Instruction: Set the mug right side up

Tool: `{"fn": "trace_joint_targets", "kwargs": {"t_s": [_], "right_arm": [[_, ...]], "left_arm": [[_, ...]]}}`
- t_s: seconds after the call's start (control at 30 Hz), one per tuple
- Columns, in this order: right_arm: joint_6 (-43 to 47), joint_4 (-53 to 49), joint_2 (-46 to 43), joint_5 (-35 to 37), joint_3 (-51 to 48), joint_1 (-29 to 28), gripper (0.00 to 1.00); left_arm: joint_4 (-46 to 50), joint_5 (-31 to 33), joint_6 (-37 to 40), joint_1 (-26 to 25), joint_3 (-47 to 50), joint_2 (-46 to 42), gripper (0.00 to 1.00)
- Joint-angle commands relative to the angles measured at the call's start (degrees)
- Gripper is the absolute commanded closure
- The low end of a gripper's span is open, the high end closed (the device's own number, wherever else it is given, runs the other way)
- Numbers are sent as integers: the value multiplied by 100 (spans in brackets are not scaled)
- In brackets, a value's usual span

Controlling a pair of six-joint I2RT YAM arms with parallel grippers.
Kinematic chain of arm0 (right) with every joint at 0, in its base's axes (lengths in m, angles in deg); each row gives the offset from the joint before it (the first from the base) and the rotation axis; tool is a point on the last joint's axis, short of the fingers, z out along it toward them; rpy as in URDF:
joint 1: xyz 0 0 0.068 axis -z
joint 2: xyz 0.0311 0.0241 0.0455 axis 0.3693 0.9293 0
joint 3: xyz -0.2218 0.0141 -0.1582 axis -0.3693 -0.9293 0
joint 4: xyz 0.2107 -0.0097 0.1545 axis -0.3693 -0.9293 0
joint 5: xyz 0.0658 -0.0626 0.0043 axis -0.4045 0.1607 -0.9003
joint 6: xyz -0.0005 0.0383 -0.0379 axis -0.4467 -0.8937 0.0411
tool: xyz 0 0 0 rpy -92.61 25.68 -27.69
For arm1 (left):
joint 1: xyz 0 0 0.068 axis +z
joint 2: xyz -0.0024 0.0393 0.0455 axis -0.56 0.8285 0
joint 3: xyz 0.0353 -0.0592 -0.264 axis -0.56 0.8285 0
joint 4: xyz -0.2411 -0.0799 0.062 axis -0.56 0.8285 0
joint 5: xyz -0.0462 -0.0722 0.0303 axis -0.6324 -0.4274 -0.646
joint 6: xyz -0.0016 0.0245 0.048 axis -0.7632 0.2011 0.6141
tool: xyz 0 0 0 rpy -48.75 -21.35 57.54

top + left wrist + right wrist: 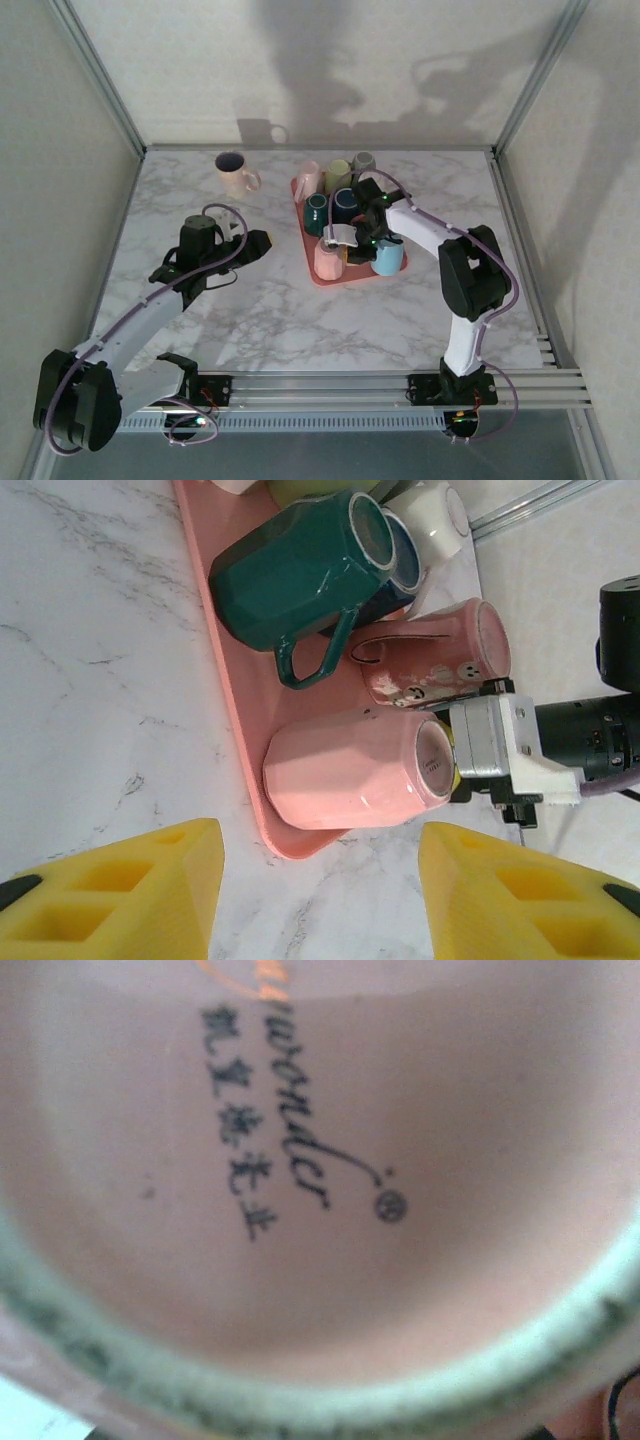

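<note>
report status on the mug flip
left gripper open, beside the tray. right gripper at base of pink mug, grip unclear. mug upside down on the tray. speckled pink mug close beside.

"…wonder" ® on pink mug base (470, 1140)

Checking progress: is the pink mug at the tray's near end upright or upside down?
Upside down: the pink mug sits rim-down on the tray, stamped base up toward the right wrist camera.

Up close, the base of the pink mug (330, 1160) blurs, its rim cropped; the right gripper (452, 772) hides its fingertips behind it.
</note>
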Motion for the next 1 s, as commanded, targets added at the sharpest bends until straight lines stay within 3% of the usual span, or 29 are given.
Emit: {"fn": "trace_joint_targets", "kwargs": {"t_s": [0.0,0.33,0.57,0.73,0.97], "right_arm": [[-1031,-184,-372,-391,335,24,100],[-3098,-64,-1264,-844,252,53,100],[-5334,945,-2394,-1739,-115,325,100],[-6881,1871,-3077,-2002,-468,388,100],[-8355,2892,-3699,-1964,-868,427,100]], "left_arm": [[-165,-58,-35,-56,-22,-184,46],[-859,-905,-252,-56,-71,-283,42],[-1848,-1333,-1411,-94,82,-259,39],[-2737,-1241,-2121,-360,186,-313,38],[-3617,-939,-2784,-863,119,-229,38]]}}
